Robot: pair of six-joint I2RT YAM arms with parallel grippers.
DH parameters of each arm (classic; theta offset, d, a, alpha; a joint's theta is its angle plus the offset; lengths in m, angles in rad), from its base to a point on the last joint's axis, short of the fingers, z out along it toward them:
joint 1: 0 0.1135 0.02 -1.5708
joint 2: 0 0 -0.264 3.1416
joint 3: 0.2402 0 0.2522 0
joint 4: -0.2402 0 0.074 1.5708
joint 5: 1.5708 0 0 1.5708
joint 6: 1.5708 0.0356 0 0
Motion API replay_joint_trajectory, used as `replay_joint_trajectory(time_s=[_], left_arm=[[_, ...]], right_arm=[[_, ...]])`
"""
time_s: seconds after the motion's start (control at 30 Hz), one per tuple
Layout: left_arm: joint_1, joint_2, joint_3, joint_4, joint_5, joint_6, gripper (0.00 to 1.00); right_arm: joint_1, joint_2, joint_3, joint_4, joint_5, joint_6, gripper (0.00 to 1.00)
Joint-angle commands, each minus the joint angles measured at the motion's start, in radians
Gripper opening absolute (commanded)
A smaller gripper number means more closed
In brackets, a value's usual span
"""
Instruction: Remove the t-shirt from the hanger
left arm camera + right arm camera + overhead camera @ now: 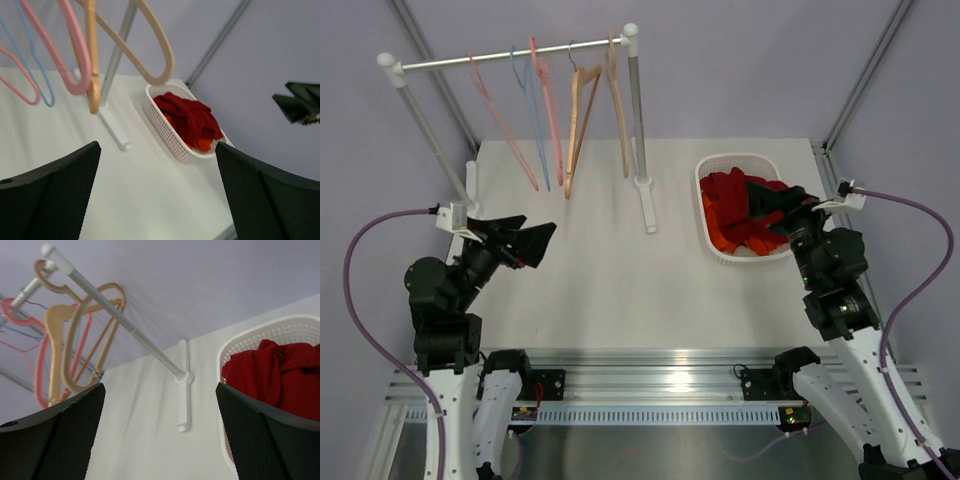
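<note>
Well, the left gripper (538, 243) was wide open, with nothing between its two black fingers (50, 200). It hung in the air over the white table (620, 290) and pointed at the clothes rack. Ahead of it and higher up, five hangers (570, 120) hung in a row on a silver rail (470, 62). There was a thin pink one, a thin blue one, a thick pink one and two wooden ones. Just past the hangers, the rack's post (637, 110) stood on a long white foot (648, 205) on the table.

Far off to that gripper's right sat a white basket (167, 132). The red t-shirt (725, 200) lay bunched up inside it. It lay on top of some orange cloth (720, 238), and its shape was hard to make out.

The right gripper (765, 208) was wide open too, and it held nothing. It hung high above the table, with the red t-shirt lower down, ahead of it and a bit to its right. Its fingers did not touch the clothes. The rack's foot lay ahead of it on the table. The rail slanted up and away to its left, with the hangers at the far end.
</note>
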Motion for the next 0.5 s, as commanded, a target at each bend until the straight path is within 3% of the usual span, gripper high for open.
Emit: replay_joint_trajectory(time_s=[0.0, 0.2, 0.47], left_arm=[[-0.018, -0.130, -0.070, -0.126, 0.138, 0.045, 0.99], [-0.113, -0.261, -0.113, -0.273, 0.208, 0.129, 0.99], [-0.161, -0.272, -0.123, -0.333, 0.184, 0.220, 0.99]], right_arm=[[0.008, -0.113, 0.054, -0.106, -0.052, 0.011, 0.99], [0.008, -0.286, 0.044, -0.188, -0.030, 0.025, 0.99], [0.008, -0.383, 0.012, -0.338, 0.027, 0.002, 0.99]])
